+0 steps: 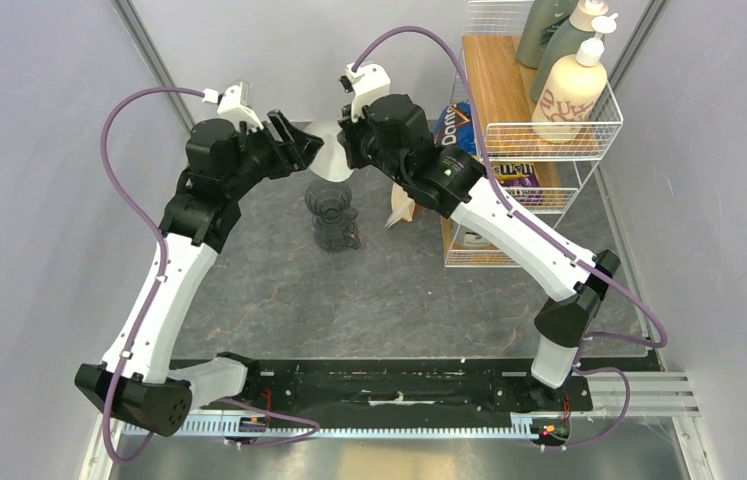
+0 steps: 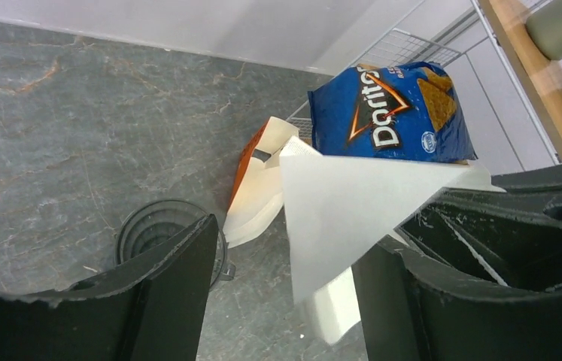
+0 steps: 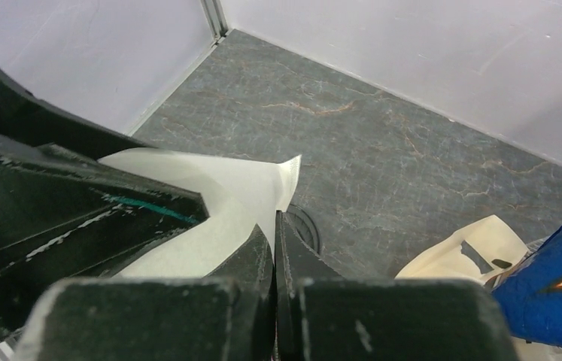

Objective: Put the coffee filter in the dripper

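The white paper coffee filter point(image 1: 328, 158) hangs in the air at the back centre, above and just behind the dripper point(image 1: 332, 214), a dark ribbed funnel cup sitting on a dark glass jug on the grey table. My right gripper point(image 1: 351, 140) is shut on the filter's edge point(image 3: 217, 197); the dripper's rim point(image 3: 305, 226) shows just past its fingertips. My left gripper point(image 1: 299, 150) is open, and the filter point(image 2: 338, 210) hangs between its fingers, close to the right finger point(image 2: 405, 301). The left finger point(image 2: 165, 286) partly hides the dripper point(image 2: 153, 229).
A beige-and-white filter packet point(image 1: 401, 210) lies right of the dripper and shows in the left wrist view point(image 2: 259, 192). A wire rack point(image 1: 549, 130) at the back right holds bottles point(image 1: 569, 90), a blue Doritos bag point(image 2: 390, 113) and other snack bags. Grey walls close the left and back.
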### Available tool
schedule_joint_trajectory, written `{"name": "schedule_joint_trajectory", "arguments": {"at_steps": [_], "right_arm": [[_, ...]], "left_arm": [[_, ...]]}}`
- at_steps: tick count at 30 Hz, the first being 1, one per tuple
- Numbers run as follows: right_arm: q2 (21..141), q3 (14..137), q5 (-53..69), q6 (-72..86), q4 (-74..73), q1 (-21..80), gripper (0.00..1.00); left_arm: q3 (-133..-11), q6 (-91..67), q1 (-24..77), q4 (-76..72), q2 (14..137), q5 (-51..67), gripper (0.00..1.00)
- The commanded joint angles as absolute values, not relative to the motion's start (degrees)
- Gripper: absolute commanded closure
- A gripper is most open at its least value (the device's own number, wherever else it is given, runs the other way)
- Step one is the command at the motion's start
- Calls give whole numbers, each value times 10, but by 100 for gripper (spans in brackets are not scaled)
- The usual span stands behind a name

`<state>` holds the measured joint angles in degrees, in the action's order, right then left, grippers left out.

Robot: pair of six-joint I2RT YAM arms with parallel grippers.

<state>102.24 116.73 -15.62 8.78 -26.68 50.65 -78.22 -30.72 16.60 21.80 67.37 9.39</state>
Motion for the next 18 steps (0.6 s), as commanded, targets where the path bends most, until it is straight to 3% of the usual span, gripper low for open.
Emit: {"name": "schedule_joint_trajectory", "arguments": {"at_steps": [1, 11, 18], "right_arm": [[1030, 1190, -169, 67, -257, 515, 100], [1043, 1210, -180, 61, -265, 524, 100], [1054, 1224, -186, 57, -279, 531, 100]], "left_arm": [[-813, -260, 169, 231, 686, 100, 31], [-824, -249, 176, 247, 702, 109, 47], [-823, -255, 182, 243, 700, 101, 85]]}}
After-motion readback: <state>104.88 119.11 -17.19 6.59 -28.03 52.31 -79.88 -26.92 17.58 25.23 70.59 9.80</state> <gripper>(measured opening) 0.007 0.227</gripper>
